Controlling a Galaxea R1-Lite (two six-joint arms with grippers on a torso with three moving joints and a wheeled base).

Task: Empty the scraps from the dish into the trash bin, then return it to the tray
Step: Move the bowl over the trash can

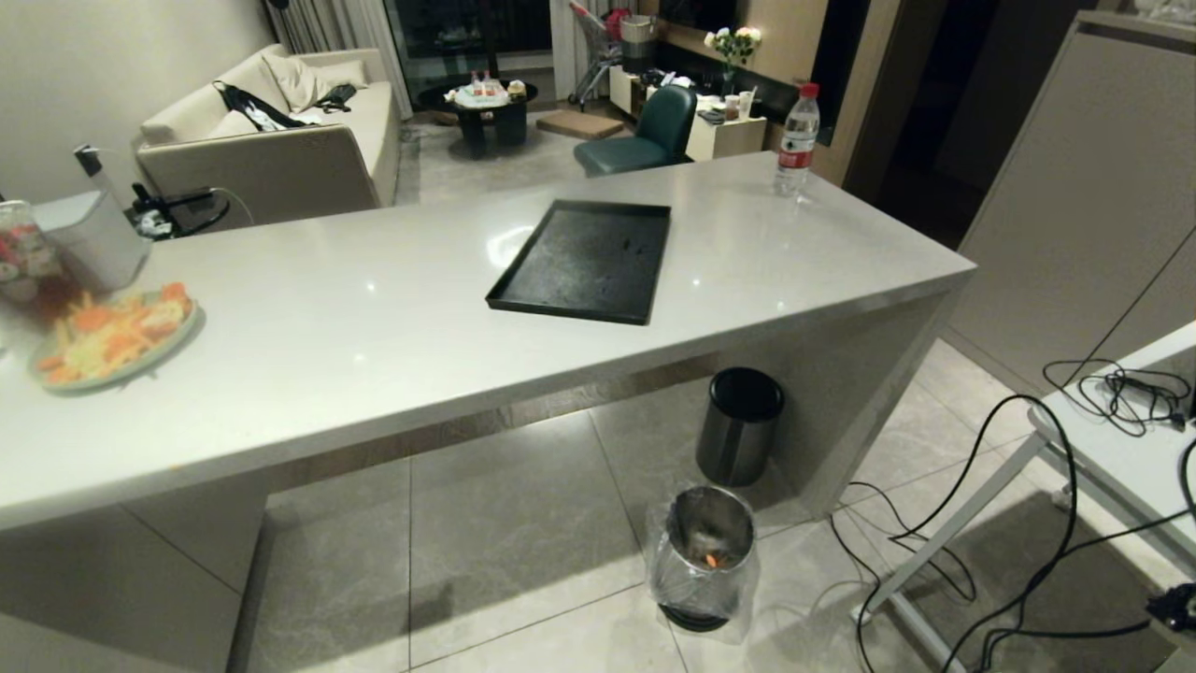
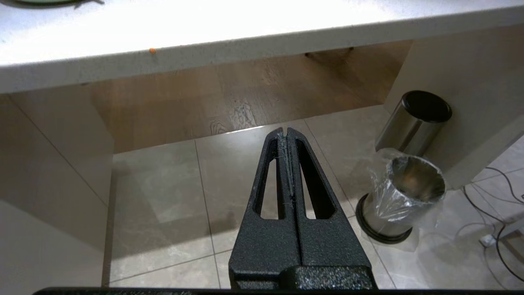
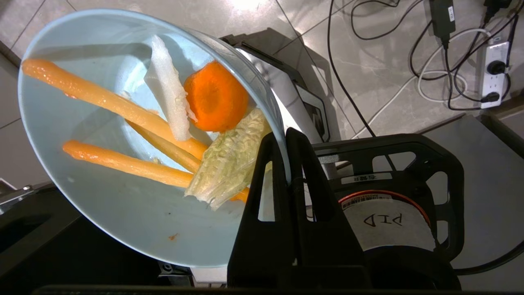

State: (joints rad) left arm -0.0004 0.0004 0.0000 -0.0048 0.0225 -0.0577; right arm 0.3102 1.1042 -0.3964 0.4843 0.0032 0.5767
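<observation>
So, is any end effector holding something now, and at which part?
The right end effector is shut on the dish, pinching its rim, scraps inside. The left end effector is shut and holds nothing.

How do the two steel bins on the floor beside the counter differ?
The trash bin wears a clear plastic bag liner and stands open-topped on a black base ring; the black-topped bin has no liner and a black rim. The lined trash bin stands out on open tiles, while the black-topped bin is tucked under the counter's edge. Both are small shiny steel cylinders, upright.
</observation>
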